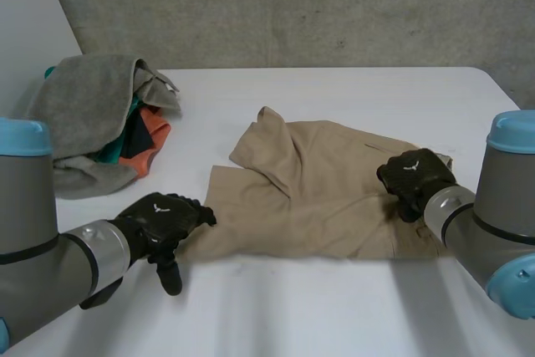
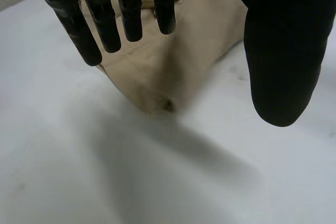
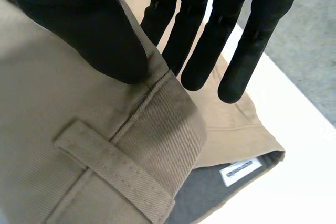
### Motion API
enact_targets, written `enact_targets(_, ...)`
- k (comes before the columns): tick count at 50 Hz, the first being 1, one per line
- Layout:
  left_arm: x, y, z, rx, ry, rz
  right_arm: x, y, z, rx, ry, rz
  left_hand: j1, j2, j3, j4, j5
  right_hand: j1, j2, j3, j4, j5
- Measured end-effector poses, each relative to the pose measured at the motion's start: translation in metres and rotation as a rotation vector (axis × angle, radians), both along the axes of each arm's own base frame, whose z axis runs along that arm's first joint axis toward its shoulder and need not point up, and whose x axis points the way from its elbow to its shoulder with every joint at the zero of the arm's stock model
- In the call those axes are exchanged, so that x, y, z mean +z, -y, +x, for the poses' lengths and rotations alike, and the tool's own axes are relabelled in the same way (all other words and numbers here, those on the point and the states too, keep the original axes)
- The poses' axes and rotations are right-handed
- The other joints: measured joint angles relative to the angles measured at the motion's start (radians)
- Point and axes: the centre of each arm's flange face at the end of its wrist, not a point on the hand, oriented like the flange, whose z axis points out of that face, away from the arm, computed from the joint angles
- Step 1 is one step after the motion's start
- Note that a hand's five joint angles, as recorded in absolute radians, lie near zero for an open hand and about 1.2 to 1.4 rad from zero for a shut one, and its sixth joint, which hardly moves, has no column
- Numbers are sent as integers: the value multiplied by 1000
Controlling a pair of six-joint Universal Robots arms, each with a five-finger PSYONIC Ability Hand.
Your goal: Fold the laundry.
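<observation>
While the beige trousers (image 1: 318, 198) lie partly doubled mid-table, the fold looks part-way done. Right hand (image 1: 414, 177) pinches the waistband (image 3: 157, 129) beside a belt loop (image 3: 110, 169), thumb pressed on top, fingers straight behind. Left hand (image 1: 159, 223) hovers at the near corner (image 2: 157, 100), fingers and thumb spread, holding nothing.

Next move, judged: left must close on that corner so both can carry the cloth over.

Pile of unfolded laundry (image 1: 100, 123) sits well apart at the far left of the white table (image 1: 334, 307), not obstructing.
</observation>
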Motion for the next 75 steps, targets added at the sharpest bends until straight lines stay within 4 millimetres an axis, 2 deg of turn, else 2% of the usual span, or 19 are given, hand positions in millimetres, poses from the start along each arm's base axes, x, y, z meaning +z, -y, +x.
enact_targets(14, -24, 13, -27, -12, -16, -56, 0, 3, -5, -31, 23, -22, 162, 126, 125, 137, 137, 0, 0, 0, 0, 0)
enact_targets(20, -31, 23, -43, -6, -27, -137, 1, -1, -4, -26, 26, -18, 653, 592, 588, 602, 594, 0, 0, 0, 0, 0)
enact_targets(23, -34, 26, -47, -5, -24, -154, 3, -1, -5, -25, 28, -23, 694, 646, 627, 641, 634, 0, 0, 0, 0, 0)
enact_targets(24, -36, 28, -49, -3, -15, -168, 6, -2, -5, -24, 31, -32, 849, 849, 841, 860, 831, 0, 0, 0, 0, 0)
enact_targets(30, -29, 32, -46, 10, 14, -184, 20, -5, -4, -8, 36, -61, 849, 856, 850, 871, 831, 0, 0, 0, 0, 0)
enact_targets(34, 12, 30, -34, 32, 2, -229, 51, -13, -1, 38, 32, -126, 849, 856, 850, 871, 831, 0, 0, 0, 0, 0)
enact_targets(38, 84, 23, -21, 51, -97, -382, 109, -21, 1, 73, 55, -280, 849, 857, 850, 871, 831, 0, 0, 0, 0, 0)
enact_targets(40, 105, 20, -17, 54, -132, -436, 127, -23, 1, 77, 69, -334, 849, 858, 852, 872, 831, 0, 1, 0, 0, 0)
enact_targets(44, 200, 1, 3, 71, -302, -700, 215, -37, -4, 72, 165, -588, 849, 859, 852, 872, 831, 0, 2, 0, 0, 0)
enact_targets(46, 230, -6, 11, 84, -359, -781, 241, -43, -6, 66, 202, -659, 849, 859, 852, 872, 831, 0, 2, 0, 0, 0)
enact_targets(50, 262, -10, 20, 107, -424, -841, 275, -49, -9, 56, 255, -738, 849, 859, 852, 872, 831, 0, 2, 0, 0, 0)
enact_targets(52, 266, -7, 21, 112, -432, -830, 280, -47, -9, 54, 263, -739, 849, 859, 852, 872, 831, 0, 2, 0, 0, 0)
enact_targets(56, 251, 9, 13, 111, -405, -744, 268, -35, -1, 59, 246, -679, 849, 859, 852, 872, 834, 0, 2, 0, 0, 0)
enact_targets(61, 205, 41, -3, 96, -309, -609, 228, -14, 14, 71, 192, -549, 849, 859, 852, 872, 845, 0, 2, 0, 0, 0)
enact_targets(66, 143, 88, -22, 81, -194, -526, 161, 16, 37, 79, 129, -394, 849, 860, 852, 872, 845, 0, 2, 0, 0, 0)
enact_targets(69, 120, 115, -31, 86, -168, -548, 129, 33, 50, 70, 120, -363, 849, 860, 852, 872, 845, 0, 2, 0, 0, 0)
enact_targets(72, 113, 136, -37, 101, -174, -605, 115, 47, 58, 50, 133, -382, 849, 860, 853, 872, 845, 0, 2, 0, 0, 0)
enact_targets(73, 115, 155, -43, 121, -200, -687, 108, 63, 65, 23, 168, -436, 849, 860, 853, 872, 845, 0, 2, 0, 0, 0)
enact_targets(75, 123, 168, -46, 136, -229, -758, 109, 72, 69, 6, 198, -481, 849, 860, 853, 872, 845, 0, 2, 0, 0, 0)
